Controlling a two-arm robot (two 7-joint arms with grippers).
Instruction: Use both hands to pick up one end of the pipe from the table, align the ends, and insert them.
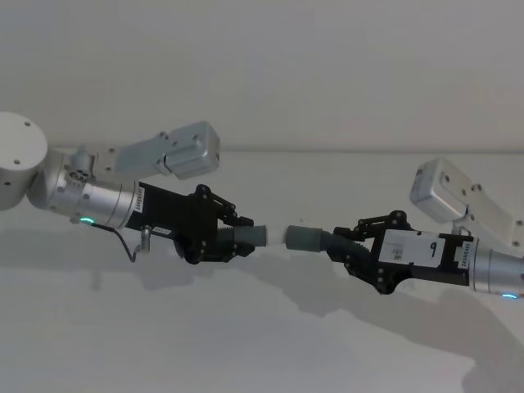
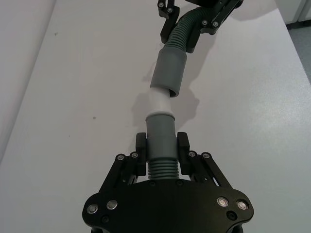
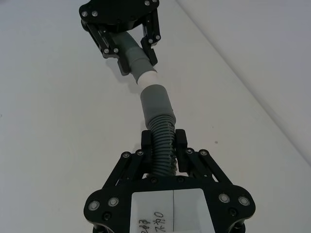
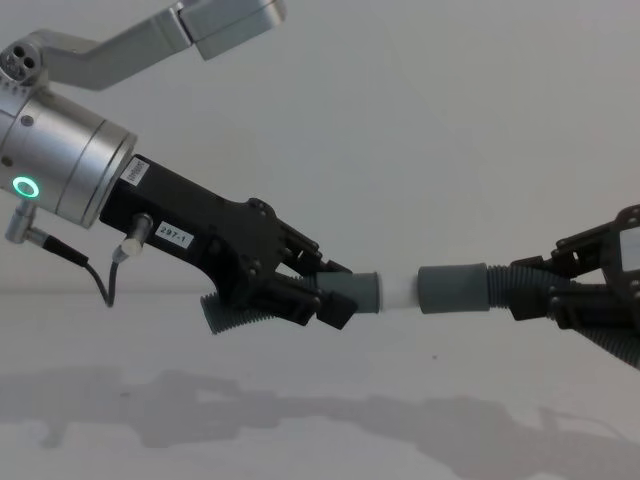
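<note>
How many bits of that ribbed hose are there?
2. One hose piece with a white tip is held above the table by the left gripper; the other hose piece is held by the right gripper.

A: Where do the head and chest views sit?

B: Head looks down from above the left gripper [image 1: 246, 237] and right gripper [image 1: 348, 241]; chest looks across from lower, closer.

A: The wrist views?

B: Each sits just behind its own fingers, facing the other gripper. All share the gap between them.

Bare lab setting: plain white table [image 1: 246, 344], blank wall [image 1: 286, 65]
</note>
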